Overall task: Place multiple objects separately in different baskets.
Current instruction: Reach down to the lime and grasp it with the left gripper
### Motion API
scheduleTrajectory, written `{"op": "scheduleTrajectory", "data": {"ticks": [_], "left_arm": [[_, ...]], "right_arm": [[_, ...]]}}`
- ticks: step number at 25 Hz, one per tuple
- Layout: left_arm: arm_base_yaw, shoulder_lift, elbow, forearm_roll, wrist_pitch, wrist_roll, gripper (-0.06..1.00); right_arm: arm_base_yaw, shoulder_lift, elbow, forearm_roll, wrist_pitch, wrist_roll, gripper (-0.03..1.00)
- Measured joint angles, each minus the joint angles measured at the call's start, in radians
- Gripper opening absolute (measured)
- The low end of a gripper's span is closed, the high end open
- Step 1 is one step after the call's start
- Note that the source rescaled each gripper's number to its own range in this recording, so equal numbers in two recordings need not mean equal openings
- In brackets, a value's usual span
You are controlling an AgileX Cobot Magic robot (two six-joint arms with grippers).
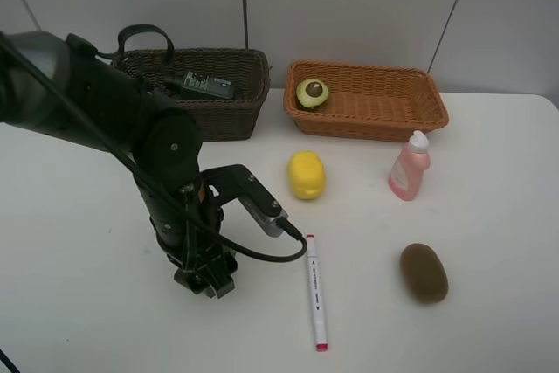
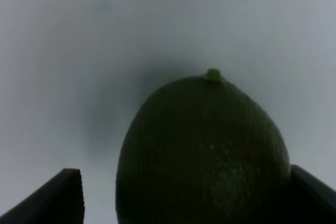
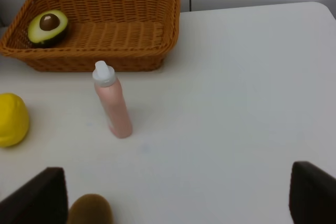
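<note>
In the left wrist view a green lime [image 2: 202,150] lies on the white table between the fingers of my left gripper [image 2: 184,198], which is open; one finger [image 2: 58,198] stands clear of it and the other [image 2: 311,192] is right at its side. From above, the left gripper [image 1: 206,282] points down at the table and hides the lime. My right gripper [image 3: 173,198] is open and holds nothing. The halved avocado [image 1: 312,93] lies in the orange-tan basket [image 1: 376,120]. Lemon [image 1: 306,174], pink bottle [image 1: 409,166], white marker [image 1: 315,293] and kiwi [image 1: 424,272] rest on the table.
The dark brown basket [image 1: 223,120] stands at the back left with dark items [image 1: 203,86] inside that I cannot tell apart. The marker lies just right of the left gripper. The right arm is outside the high view.
</note>
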Motion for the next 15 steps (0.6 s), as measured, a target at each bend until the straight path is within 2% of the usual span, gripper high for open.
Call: {"op": "scheduleTrajectory", "data": {"ticks": [6, 10, 15], "left_arm": [[0.000, 0.000, -0.030, 0.000, 0.089, 0.012, 0.90], [0.000, 0.005, -0.061, 0.000, 0.099, 0.042, 0.90], [0.000, 0.092, -0.140, -0.001, 0.184, 0.046, 0.90]], "right_arm": [[0.000, 0.000, 0.000, 0.000, 0.000, 0.000, 1.00], [0.000, 0.000, 0.000, 0.000, 0.000, 0.000, 1.00], [0.000, 0.000, 0.000, 0.000, 0.000, 0.000, 1.00]]}}
